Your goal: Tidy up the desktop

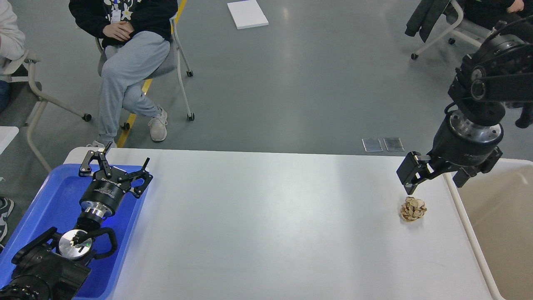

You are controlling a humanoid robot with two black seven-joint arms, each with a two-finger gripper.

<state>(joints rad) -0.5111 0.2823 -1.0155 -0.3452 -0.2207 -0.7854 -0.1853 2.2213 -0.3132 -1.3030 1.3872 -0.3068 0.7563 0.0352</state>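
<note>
The desktop [266, 216] is a wide white tabletop that fills the lower half of the head view. A crumpled beige paper wad [413, 208] lies on it near the right end. My right gripper [434, 186] hangs just above and slightly right of the wad, open, with nothing between its fingers; its left fingertip [410, 189] is a short way above the wad. At the far left, my left gripper [125, 157] hovers open and empty over the back of the blue tray [50, 204].
A beige-white rimmed bin [499, 225] adjoins the table's right end. Beyond the far edge, people sit on wheeled chairs [175, 71] at the back left and back right. A white board [247, 14] lies on the floor.
</note>
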